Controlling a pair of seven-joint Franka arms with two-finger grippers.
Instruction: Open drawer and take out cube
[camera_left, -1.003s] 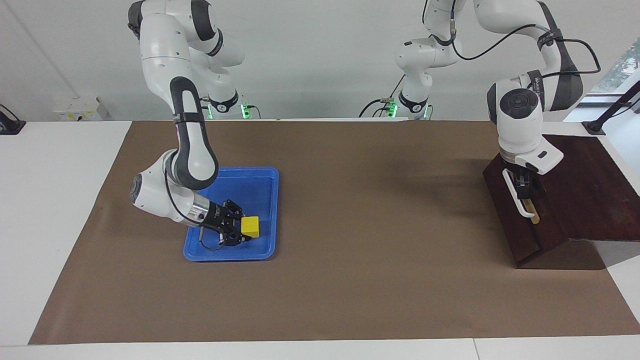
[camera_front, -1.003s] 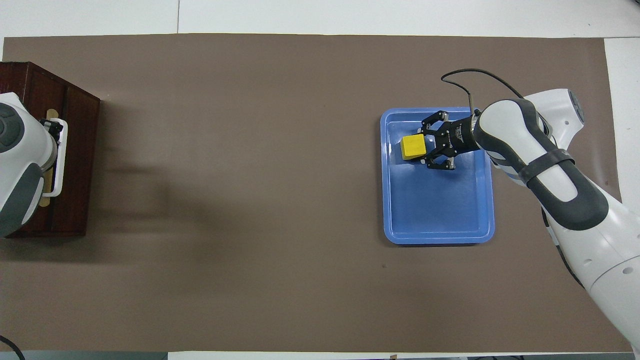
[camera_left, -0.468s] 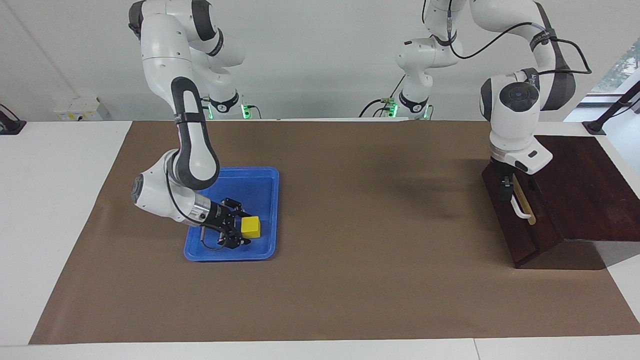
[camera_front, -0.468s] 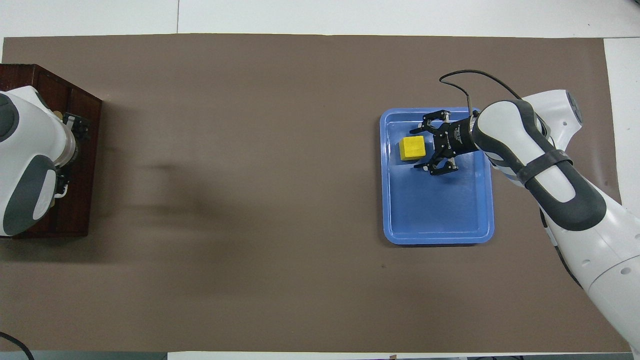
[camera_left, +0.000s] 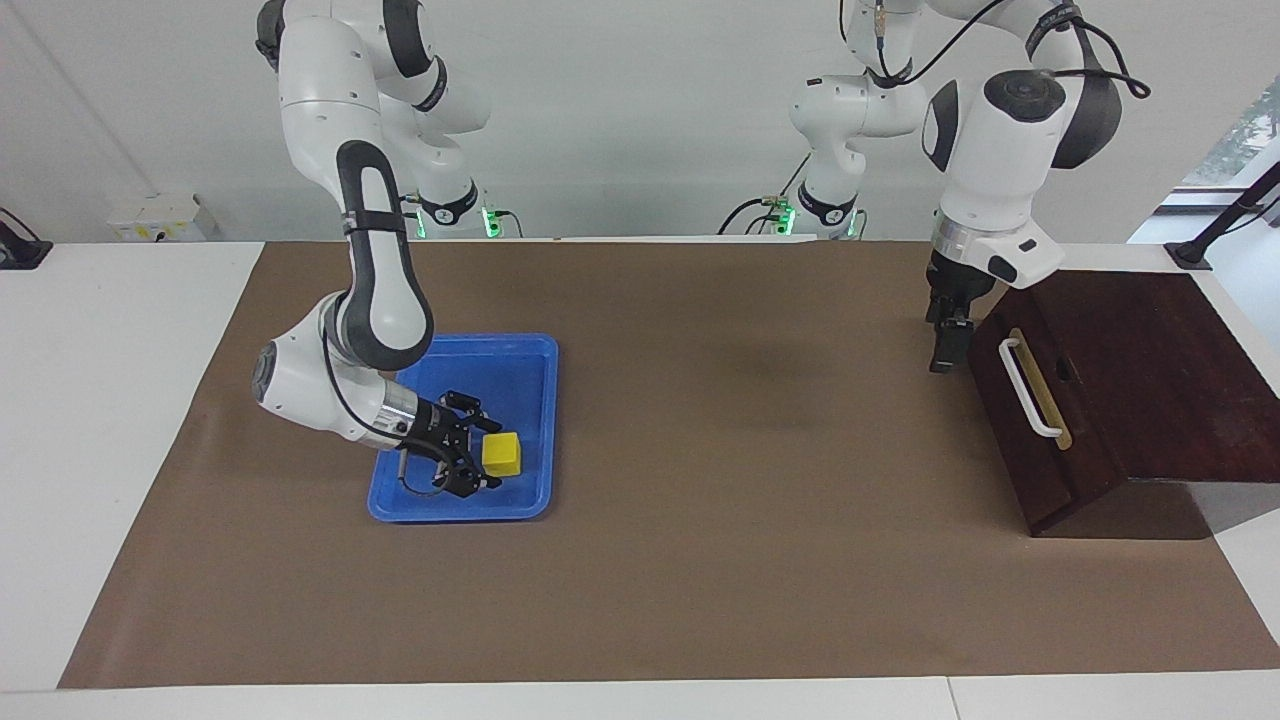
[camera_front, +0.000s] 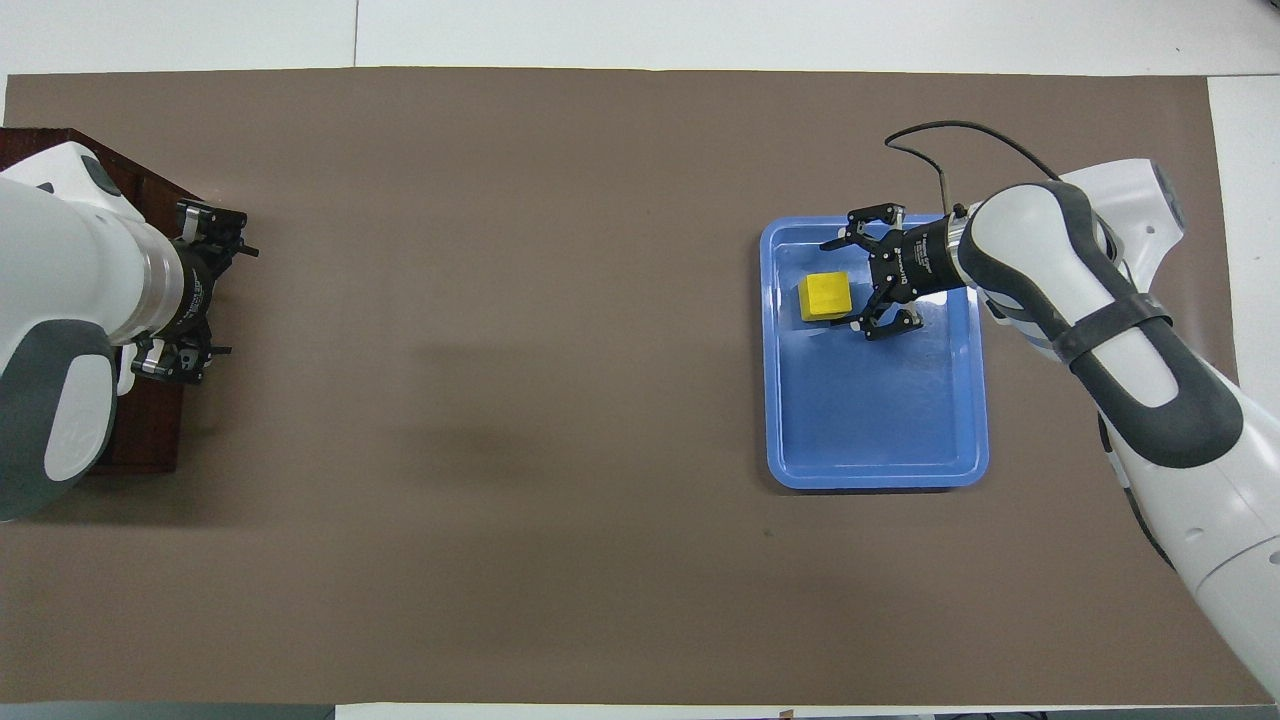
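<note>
My right hand (camera_left: 478, 462) sits low inside the blue tray (camera_left: 520, 360), fingers spread wide, the cube (camera_left: 501, 453) just off their tips and not gripped. The cube rests on the tray floor near the tray's corner farthest from me, toward the middle of the surface (camera_left: 700, 560). The tray's raised rim hems the cube in on two sides; the rest of the tray floor nearer me is bare.

My left hand (camera_left: 948, 340) hangs in the air just in front of the drawer (camera_left: 1040, 440), fingers apart, touching nothing. The drawer is shut, its white handle (camera_left: 1028, 388) free. Between tray and drawer the brown mat (camera_front: 500, 400) lies open, with wide room to move across it.
</note>
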